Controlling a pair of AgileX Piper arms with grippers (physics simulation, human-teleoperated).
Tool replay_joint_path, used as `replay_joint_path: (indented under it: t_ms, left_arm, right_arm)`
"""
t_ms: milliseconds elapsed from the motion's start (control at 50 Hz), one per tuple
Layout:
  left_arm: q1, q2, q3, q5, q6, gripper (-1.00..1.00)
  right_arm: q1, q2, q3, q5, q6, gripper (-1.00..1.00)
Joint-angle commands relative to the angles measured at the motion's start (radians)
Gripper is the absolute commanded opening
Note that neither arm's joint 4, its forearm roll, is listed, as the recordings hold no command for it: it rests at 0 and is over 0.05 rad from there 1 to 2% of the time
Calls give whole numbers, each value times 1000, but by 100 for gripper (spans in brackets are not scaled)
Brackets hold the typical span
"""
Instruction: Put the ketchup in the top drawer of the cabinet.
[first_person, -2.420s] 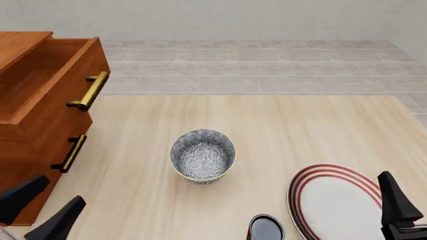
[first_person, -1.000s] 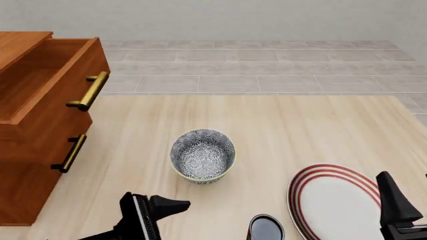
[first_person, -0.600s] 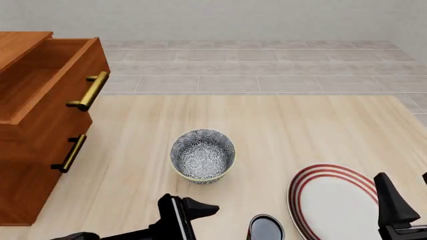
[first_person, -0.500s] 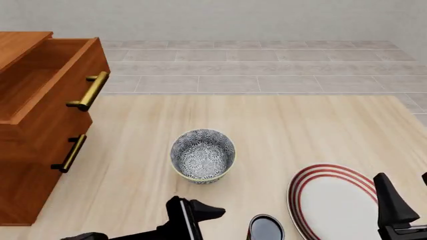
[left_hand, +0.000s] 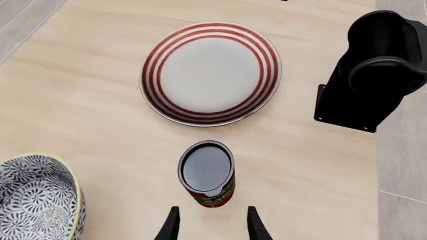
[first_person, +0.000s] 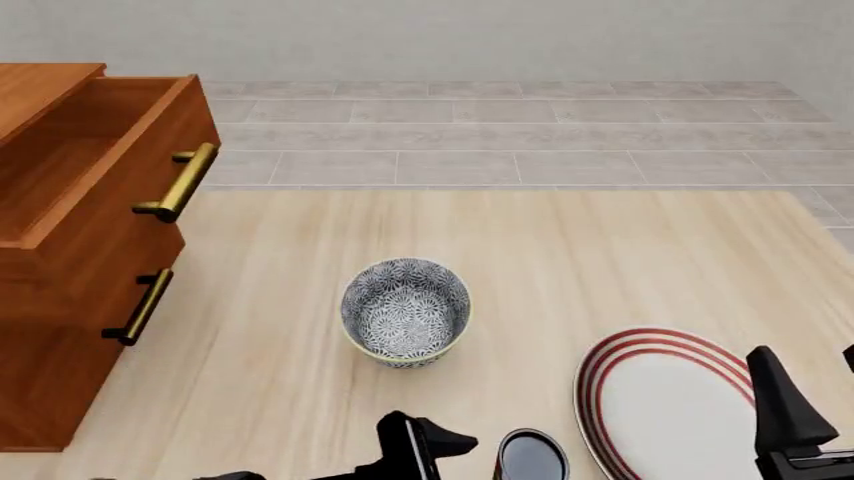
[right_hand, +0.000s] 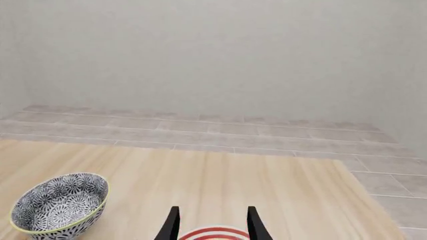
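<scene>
The ketchup (left_hand: 207, 172) is a small can with a dark top and a red-green label. It stands upright on the table near the front edge, also seen in the front view (first_person: 531, 456). My left gripper (left_hand: 210, 227) is open, its fingertips just short of the can, one on either side of its line. In the front view the left gripper (first_person: 445, 446) is just left of the can. The cabinet (first_person: 54, 340) stands at the far left with its top drawer (first_person: 127, 190) pulled open. My right gripper (first_person: 787, 410) is open and empty beside the plate.
A blue-white patterned bowl (first_person: 404, 310) stands mid-table, left of and beyond the can. A red-striped white plate (first_person: 667, 400) lies right of the can. The lower drawer's brass handle (first_person: 140, 307) shows shut. The right arm (left_hand: 370, 70) shows past the plate.
My left gripper has moved right along the table's front edge, from near the cabinet to just beside the ketchup can. The right gripper has barely moved. The objects are unmoved.
</scene>
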Motion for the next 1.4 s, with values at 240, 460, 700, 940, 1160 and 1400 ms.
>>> replay_joint_path:
  t_ms: [240, 460, 700, 940, 1160, 1400]
  left_arm:
    - [13, 95, -19, -52, -14, 100]
    - [30, 130, -20, -76, -23, 100]
    - [30, 153, -43, -79, -17, 100]
    - [37, 174, -63, -77, -15, 100]
    - [39, 210, -92, -81, -12, 100]
    - [24, 294, -131, -101, -26, 100]
  right_arm:
    - [0, 0, 0, 2, 0, 100]
    - [1, 0, 5, -2, 0, 100]
    - [3, 0, 11, -7, 0, 100]
    - [3, 0, 6, -3, 1, 100]
    - [6, 0, 15, -8, 1, 100]
    - [5, 0, 18, -8, 4, 100]
